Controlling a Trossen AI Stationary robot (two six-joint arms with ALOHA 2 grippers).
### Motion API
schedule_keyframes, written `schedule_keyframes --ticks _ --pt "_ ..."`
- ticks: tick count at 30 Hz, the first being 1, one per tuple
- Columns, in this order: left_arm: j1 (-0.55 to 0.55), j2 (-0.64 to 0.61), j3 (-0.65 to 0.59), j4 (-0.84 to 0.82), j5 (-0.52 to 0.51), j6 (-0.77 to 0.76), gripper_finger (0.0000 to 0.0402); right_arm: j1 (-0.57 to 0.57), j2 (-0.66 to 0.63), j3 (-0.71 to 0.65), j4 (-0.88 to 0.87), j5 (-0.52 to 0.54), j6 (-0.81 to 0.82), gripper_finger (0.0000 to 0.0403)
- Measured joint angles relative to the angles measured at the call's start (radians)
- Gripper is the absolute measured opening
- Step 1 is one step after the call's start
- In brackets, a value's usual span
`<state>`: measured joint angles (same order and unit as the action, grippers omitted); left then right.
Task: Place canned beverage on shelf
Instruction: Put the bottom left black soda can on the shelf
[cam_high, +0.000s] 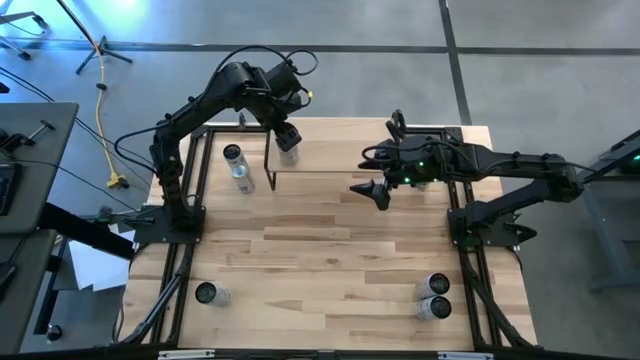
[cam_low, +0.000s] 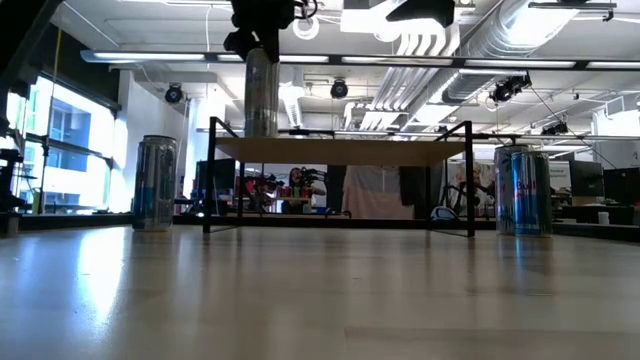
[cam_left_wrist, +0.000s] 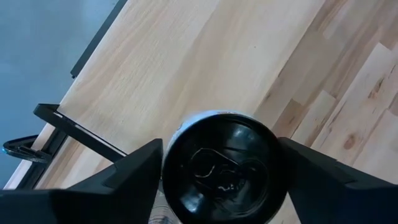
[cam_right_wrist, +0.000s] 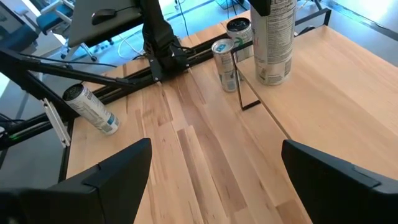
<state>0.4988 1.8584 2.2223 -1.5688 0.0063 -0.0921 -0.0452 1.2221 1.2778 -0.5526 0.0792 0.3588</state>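
**Can set on the shelf's corner, left end effector loosening around it**

The tall silver can (cam_right_wrist: 274, 43) stands upright on the shelf (cam_high: 400, 170), right at the corner nearest the left arm, with the shelf's black leg (cam_right_wrist: 239, 81) dropping to the desk (cam_high: 330, 260) just below it. From the low camera the can (cam_low: 259, 95) rests on the board's top with the left end effector (cam_low: 256, 35) above it, straddling the can's top. Looking down past the left arm's fingers (cam_left_wrist: 118, 180), the dark lid (cam_left_wrist: 225, 168) sits between them with thin gaps on both sides, so to my eye the hold is slack rather than clamped, the can carried by the board. That corner is probably chosen because it is the nearest bit of shelf to this arm's reach.

The right end effector (cam_high: 379, 192) hangs just in front of the shelf, fingers spread wide and empty, apparently just waiting clear of the can.

Other cans stand on the desk: two beside the shelf's end (cam_high: 236, 165), one near the front left corner (cam_high: 206, 294), a pair at the front right (cam_high: 434, 298).
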Motion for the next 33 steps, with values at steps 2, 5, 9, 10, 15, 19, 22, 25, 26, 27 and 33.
schedule_keyframes --ticks 2,5,9,10,15,19,22,25,26,27,33 --pt "0.0 0.0 0.0 0.0 0.0 0.0 0.0295 0.0 0.0 0.0 0.002 0.0 0.003 0.0346" --pt "0.0 0.0 0.0 0.0 -0.002 0.0 0.0303 0.0 0.0 0.0 0.003 0.0 0.003 0.0346" --pt "0.0 0.0 0.014 -0.002 -0.002 0.0 0.0306 0.0 0.0 0.0 0.003 0.0 0.003 0.0346" --pt "0.0 0.0 0.024 -0.002 -0.003 0.0 0.0306 0.0 0.0 0.0 0.003 0.0 0.003 0.0346" --pt "0.0 0.0 0.093 -0.002 -0.002 0.0 0.0307 0.0 0.0 0.0 0.003 0.0 0.003 0.0346" --pt "0.0 -0.009 0.134 0.006 0.017 0.0 0.0307 0.0 0.0 0.0 0.003 0.0 0.003 0.0346" --pt "-0.003 -0.041 0.129 0.012 0.019 -0.001 0.0307 0.0 0.0 0.0 0.003 0.0 0.002 0.0346" --pt "-0.004 -0.067 0.129 0.013 0.019 -0.001 0.0306 0.0 0.0 0.0 0.005 0.0 -0.001 0.0346" --pt "-0.004 -0.076 0.129 0.016 0.019 -0.002 0.0306 0.0 0.0 0.0 0.011 0.0 -0.003 0.0346" --pt "-0.004 -0.085 0.129 0.022 0.019 -0.008 0.0306 0.0 0.0 0.0 0.02 0.0 -0.01 0.0346" --pt "-0.045 -0.144 0.129 0.082 0.015 -0.016 0.0306 0.0 0.0 0.0 0.103 0.001 -0.051 0.0346"
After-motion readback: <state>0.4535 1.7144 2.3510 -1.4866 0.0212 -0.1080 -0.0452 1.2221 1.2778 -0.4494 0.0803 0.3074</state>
